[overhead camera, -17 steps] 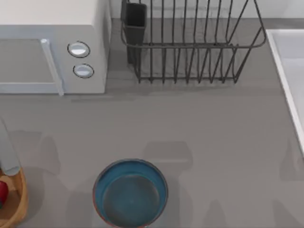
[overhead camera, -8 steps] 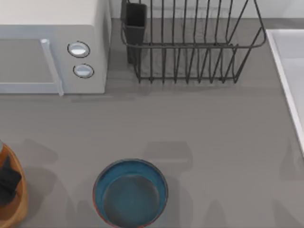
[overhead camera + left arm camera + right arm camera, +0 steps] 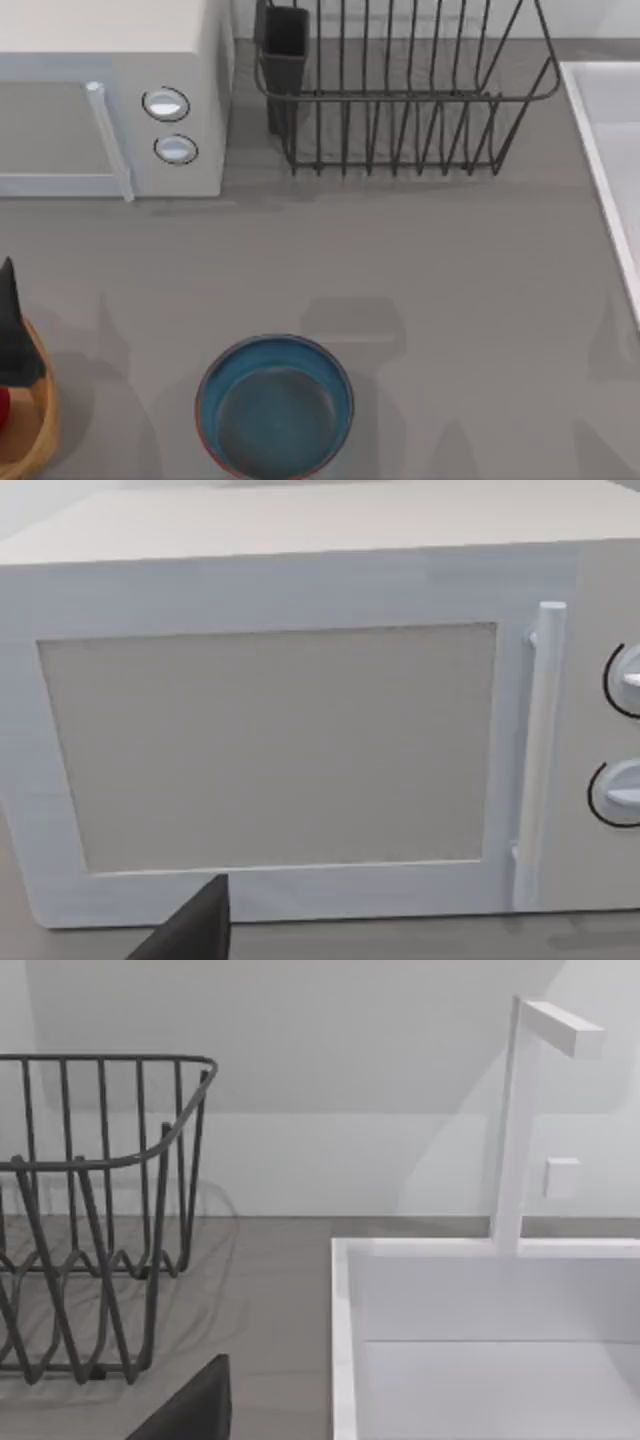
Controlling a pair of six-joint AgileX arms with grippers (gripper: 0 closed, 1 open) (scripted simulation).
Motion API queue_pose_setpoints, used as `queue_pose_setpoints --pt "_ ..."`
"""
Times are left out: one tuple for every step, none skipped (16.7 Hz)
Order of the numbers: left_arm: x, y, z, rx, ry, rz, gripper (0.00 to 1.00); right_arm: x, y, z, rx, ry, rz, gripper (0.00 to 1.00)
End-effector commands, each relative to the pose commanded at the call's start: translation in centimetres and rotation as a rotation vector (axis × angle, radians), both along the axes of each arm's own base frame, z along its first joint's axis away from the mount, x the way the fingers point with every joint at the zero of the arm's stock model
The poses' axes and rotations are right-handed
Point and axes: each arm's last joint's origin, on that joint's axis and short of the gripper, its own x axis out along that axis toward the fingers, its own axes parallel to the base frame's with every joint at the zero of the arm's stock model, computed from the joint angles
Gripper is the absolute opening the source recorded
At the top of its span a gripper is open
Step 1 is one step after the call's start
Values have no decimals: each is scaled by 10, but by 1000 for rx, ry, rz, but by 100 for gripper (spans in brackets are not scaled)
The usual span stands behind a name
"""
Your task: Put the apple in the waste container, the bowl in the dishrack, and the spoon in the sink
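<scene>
The bowl (image 3: pixel 274 408), blue-teal inside with a reddish-brown rim, sits upright at the front middle of the table. At the left edge curves the orange-brown rim of the waste container (image 3: pixel 44 415), with a sliver of the red apple (image 3: pixel 3 408) inside it. My left gripper (image 3: pixel 10 335) hangs over the container's far rim, just beyond the apple and apart from it; one dark fingertip (image 3: pixel 195 930) faces the microwave with nothing against it. The dishrack (image 3: pixel 400 100) stands at the back, the sink (image 3: pixel 612 150) at the right edge. The spoon is out of view. A dark fingertip (image 3: pixel 195 1405) of my right gripper points between the dishrack (image 3: pixel 90 1210) and the sink (image 3: pixel 480 1340).
A white microwave (image 3: pixel 100 100) fills the back left corner, its door and handle close before my left wrist camera (image 3: pixel 270 740). A dark cutlery cup (image 3: pixel 286 45) sits at the rack's left corner. A white faucet (image 3: pixel 515 1120) rises behind the sink.
My left gripper has moved back from over the waste container toward the microwave. The apple, covered half a second ago, now shows inside the container.
</scene>
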Motion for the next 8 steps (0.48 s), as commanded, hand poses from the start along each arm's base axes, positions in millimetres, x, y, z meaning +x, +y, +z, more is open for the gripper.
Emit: queue_pose_setpoints --pt "0 1 -2 -24 -23 9 100 0 0 0 0 0 0 100" --pt "-1 1 -2 -38 -37 17 100 0 0 0 0 0 0 100" --pt "-1 1 -2 -42 -41 19 100 0 0 0 0 0 0 100" --pt "-1 1 -2 -42 -41 19 100 0 0 0 0 0 0 100" --pt "-1 1 -2 -42 -41 19 100 0 0 0 0 0 0 100" --pt "-1 1 -2 -42 -41 19 100 0 0 0 0 0 0 100" --pt "-1 1 -2 -42 -41 19 100 0 0 0 0 0 0 100" --pt "-1 1 -2 -42 -41 19 100 0 0 0 0 0 0 100"
